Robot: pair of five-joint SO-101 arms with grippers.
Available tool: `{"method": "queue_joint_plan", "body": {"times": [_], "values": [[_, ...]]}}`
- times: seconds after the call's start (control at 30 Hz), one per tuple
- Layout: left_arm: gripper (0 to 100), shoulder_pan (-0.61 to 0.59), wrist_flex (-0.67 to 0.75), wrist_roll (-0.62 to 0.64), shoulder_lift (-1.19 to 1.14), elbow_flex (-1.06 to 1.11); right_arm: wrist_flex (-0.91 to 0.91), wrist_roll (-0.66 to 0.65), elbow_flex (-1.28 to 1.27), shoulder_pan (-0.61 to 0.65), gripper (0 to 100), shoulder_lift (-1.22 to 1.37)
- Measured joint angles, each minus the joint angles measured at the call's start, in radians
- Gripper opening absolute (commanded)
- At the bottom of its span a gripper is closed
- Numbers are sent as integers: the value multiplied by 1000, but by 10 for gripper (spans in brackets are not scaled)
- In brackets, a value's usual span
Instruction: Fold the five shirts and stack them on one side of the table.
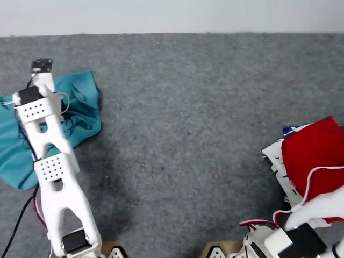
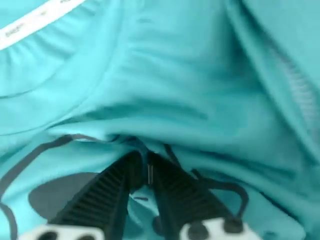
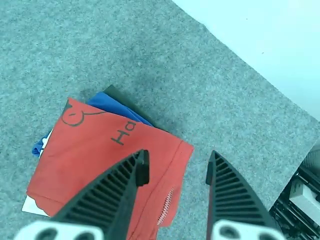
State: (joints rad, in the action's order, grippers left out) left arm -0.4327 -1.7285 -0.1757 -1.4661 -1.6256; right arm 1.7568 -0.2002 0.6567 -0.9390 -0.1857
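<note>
Pinching a fold of crumpled teal jersey shirt (image 2: 165, 90) with left gripper (image 2: 146, 167), jaws together on cloth, far left of grey felt table (image 1: 188, 134). Well apart to the right: folded red shirt (image 3: 100, 155) atop stack, under right gripper (image 3: 177, 162) (jaws apart, empty).

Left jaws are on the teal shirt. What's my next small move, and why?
Probably lift the left gripper slightly and drag the teal shirt toward the middle of the grey mat to spread it: its jaws are shut on a fold, and the shirt lies crumpled at the table's edge.
</note>
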Motion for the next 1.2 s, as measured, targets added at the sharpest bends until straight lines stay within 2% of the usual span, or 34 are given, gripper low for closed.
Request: {"method": "queue_joint_plan", "body": {"times": [0.1, 0.47, 0.63, 0.73, 0.87, 1.03, 1.2], "values": [[13, 72, -5, 43, 46, 2, 0, 0, 0, 0, 198, 0], [12, 582, -12, 48, 293, 25, 0, 0, 0, 0, 198, 0], [16, 744, -14, 48, 381, 78, 0, 0, 0, 0, 198, 0], [63, 713, -14, 48, 422, 123, 0, 0, 0, 0, 198, 0], [175, 571, -14, 48, 496, 229, 0, 0, 0, 0, 198, 0], [176, 368, -14, -46, 631, 440, 0, 0, 0, 0, 198, 0], [176, 273, 6, -77, 680, 654, 0, 0, -51, 0, 198, 0]]}}
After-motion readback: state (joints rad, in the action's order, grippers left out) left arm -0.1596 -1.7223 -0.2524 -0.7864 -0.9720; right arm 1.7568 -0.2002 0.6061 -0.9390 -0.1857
